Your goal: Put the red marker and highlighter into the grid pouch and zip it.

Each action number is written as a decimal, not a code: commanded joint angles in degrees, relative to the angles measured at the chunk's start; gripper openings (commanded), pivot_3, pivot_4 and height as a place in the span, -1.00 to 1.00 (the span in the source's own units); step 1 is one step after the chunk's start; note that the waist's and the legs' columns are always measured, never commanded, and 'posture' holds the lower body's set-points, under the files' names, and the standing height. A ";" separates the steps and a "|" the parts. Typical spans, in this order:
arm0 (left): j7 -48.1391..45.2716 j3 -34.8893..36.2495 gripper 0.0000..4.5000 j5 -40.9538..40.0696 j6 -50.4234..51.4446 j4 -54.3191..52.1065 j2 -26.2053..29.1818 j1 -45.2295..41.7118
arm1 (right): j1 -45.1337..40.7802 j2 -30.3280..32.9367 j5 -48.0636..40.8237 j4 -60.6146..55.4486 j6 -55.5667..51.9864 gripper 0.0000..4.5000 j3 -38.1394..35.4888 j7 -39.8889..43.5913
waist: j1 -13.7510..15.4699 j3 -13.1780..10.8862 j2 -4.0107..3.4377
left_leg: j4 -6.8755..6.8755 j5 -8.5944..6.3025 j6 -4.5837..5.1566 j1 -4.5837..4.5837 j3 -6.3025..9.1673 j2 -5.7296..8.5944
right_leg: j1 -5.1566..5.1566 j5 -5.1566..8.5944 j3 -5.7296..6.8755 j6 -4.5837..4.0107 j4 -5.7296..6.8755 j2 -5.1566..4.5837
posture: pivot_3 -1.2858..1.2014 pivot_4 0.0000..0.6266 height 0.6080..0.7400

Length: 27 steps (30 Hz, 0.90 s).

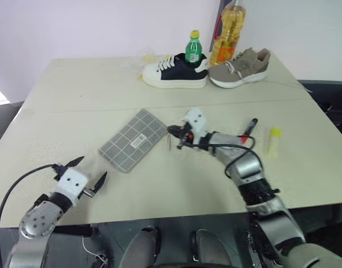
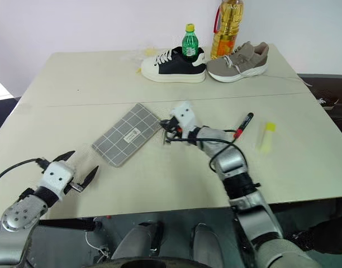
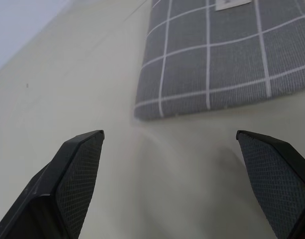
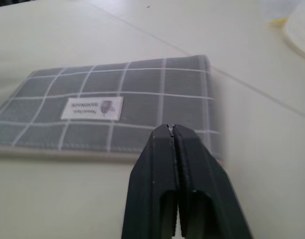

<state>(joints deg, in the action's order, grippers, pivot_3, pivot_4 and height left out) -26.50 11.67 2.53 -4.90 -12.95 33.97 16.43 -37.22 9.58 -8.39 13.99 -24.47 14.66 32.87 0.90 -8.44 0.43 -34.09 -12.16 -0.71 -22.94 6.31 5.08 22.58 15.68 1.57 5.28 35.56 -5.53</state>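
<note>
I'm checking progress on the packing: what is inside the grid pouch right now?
The grid pouch lies flat and its fabric hides the inside, so its contents cannot be seen. The red marker and the highlighter both lie on the table, away from it.

The grid pouch (image 4: 117, 109) carries a small white label (image 4: 92, 108), lying just ahead of the right gripper (image 4: 173, 130). Its print appears upside down and reads roughly "HANDMADE"; the smaller wording remains illegible.
</note>
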 commanded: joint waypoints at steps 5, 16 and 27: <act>-3.60 -4.04 1.00 4.39 -6.04 6.46 5.23 -4.87 | -7.34 -6.68 4.58 15.86 3.92 -0.98 0.18 -5.31 | -0.49 0.00 -0.03 | 0.11 0.00 -0.01 0.23 -0.03 0.03 | -0.03 -0.12 -0.02 0.13 0.24 -0.01 | 0.03 -0.52 0.97; -5.93 -6.98 1.00 6.12 -7.87 10.00 7.18 -9.70 | -9.30 -8.84 9.78 24.13 5.72 -0.98 2.17 -3.90 | -1.65 0.02 -0.12 | 0.20 0.03 -0.05 0.53 0.05 0.01 | -0.09 -0.12 -0.04 0.16 0.56 0.05 | 0.03 -0.52 0.97; -3.82 -12.82 1.00 11.10 -15.59 16.26 6.04 -18.42 | -9.78 -9.86 10.56 24.82 5.70 -0.98 1.19 -3.95 | -1.53 0.13 -0.24 | 0.18 0.04 -0.08 0.57 0.08 0.05 | -0.15 -0.13 -0.04 0.18 0.58 0.05 | 0.03 -0.52 0.97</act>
<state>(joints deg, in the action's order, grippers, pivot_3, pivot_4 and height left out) -30.88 0.81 12.56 -18.11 2.57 40.58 -1.44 -46.45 0.68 1.61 38.06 -18.30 15.65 28.93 -0.63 -8.31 0.19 -33.91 -12.11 -0.79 -22.37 6.40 5.12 22.43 15.55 1.53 5.46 36.15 -5.47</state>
